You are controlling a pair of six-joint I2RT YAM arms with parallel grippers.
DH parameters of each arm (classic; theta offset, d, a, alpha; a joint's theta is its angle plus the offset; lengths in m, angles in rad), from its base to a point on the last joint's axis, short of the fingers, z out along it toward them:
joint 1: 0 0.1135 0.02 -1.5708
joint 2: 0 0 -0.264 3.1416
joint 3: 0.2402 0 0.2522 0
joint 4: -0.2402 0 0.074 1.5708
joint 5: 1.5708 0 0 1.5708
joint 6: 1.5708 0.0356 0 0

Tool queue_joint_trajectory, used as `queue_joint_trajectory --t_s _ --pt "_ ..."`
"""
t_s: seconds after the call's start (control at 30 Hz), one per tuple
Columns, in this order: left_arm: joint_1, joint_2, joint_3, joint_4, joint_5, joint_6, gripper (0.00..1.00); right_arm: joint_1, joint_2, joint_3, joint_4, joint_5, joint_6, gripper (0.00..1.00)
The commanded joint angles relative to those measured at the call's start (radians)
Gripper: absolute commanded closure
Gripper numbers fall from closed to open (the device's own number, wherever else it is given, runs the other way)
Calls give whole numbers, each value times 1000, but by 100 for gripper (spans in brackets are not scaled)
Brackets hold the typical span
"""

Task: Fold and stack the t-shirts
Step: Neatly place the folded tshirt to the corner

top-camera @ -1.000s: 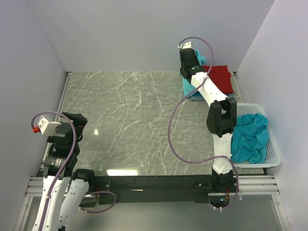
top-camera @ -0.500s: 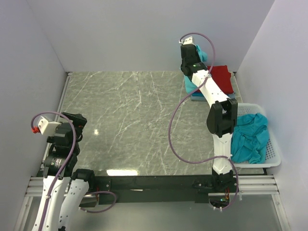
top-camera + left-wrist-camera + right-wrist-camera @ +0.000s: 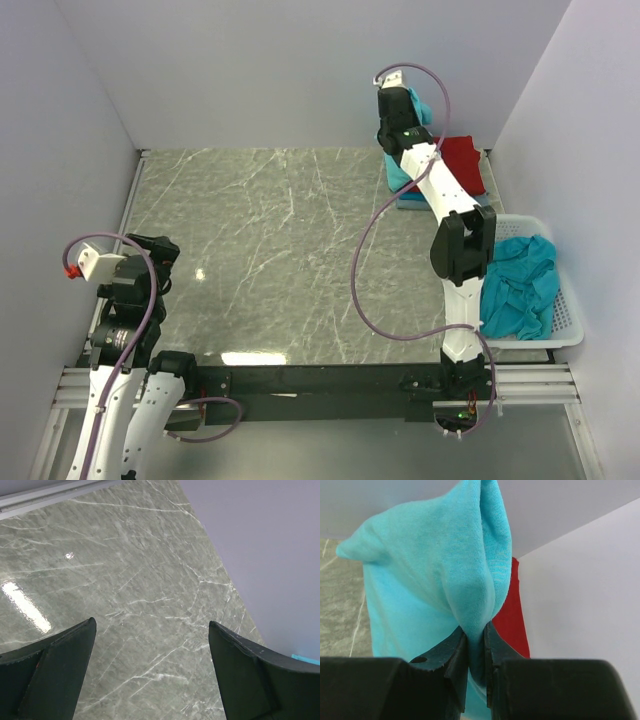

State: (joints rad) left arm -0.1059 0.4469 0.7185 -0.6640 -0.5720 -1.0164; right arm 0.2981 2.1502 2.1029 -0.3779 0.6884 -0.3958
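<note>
My right gripper (image 3: 398, 108) is at the far right corner, shut on a fold of a turquoise t-shirt (image 3: 435, 570). In the right wrist view the cloth is pinched between the jaws (image 3: 475, 636) and rises above them. The rest of the turquoise t-shirt (image 3: 397, 177) hangs down beside a folded red t-shirt (image 3: 462, 160), whose edge (image 3: 513, 615) shows behind the cloth. A bluish layer (image 3: 412, 203) lies under that pile. My left gripper (image 3: 152, 252) hovers at the near left, open, with only tabletop between its fingers (image 3: 151, 623).
A white lattice basket (image 3: 566, 322) stands at the right edge with crumpled turquoise t-shirts (image 3: 520, 285) in it. The right arm stretches from its base up past the basket. White walls close the back and both sides of the marble table (image 3: 270, 250).
My right gripper has moved slightly up and toward the back wall with the turquoise t-shirt, pulling more cloth off the table. The left arm has not moved.
</note>
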Motion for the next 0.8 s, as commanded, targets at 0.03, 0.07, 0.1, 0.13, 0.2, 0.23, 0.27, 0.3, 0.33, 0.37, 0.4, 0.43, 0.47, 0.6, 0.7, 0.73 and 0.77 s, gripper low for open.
queue_joint_trajectory --t_s 0.03,0.07,0.1,0.13,0.2,0.23,0.27,0.3,0.33,0.37,0.4,0.43,0.47,0.6,0.7,0.73,0.77 --pt "2 -8 19 7 -20 -13 0 -13 -107 74 62 16 -21 100" --pt "2 -10 19 7 -22 -13 1 -13 -110 74 66 16 -23 100" --pt "3 -10 19 9 -22 -13 1 -13 -112 74 65 13 -25 100" --pt "2 -10 19 9 -22 -13 1 -14 -113 71 66 13 -25 100" --pt "2 -10 19 9 -19 -13 1 -16 -118 69 68 13 -26 100" --pt "2 -10 16 10 -19 -13 1 -19 -118 65 73 13 -28 100" --pt "3 -10 13 12 -17 -16 1 -20 -119 60 80 13 -31 100" --pt "3 -11 10 20 -11 -17 1 -22 -119 60 83 7 -34 100" --pt "2 -11 4 29 -5 -13 1 -25 -116 62 85 3 -35 100" --pt "3 -10 1 29 -5 -13 0 -27 -115 60 89 5 -37 100" --pt "2 -7 2 29 -5 -14 0 -28 -112 62 91 7 -37 100" --pt "2 -4 2 27 -6 -16 1 -30 -112 66 89 7 -38 100" --pt "3 -2 4 27 -6 -14 1 -30 -108 68 91 8 -37 100" --pt "2 6 2 32 -5 -16 1 -46 -115 65 96 -3 -29 100" --pt "2 7 -1 34 -3 -14 1 -57 -112 51 97 -10 -25 100" --pt "3 12 -1 33 -3 -16 0 -62 -108 45 91 -18 -20 100" --pt "3 10 -1 32 -5 -16 1 -65 -104 42 93 -24 -17 100"
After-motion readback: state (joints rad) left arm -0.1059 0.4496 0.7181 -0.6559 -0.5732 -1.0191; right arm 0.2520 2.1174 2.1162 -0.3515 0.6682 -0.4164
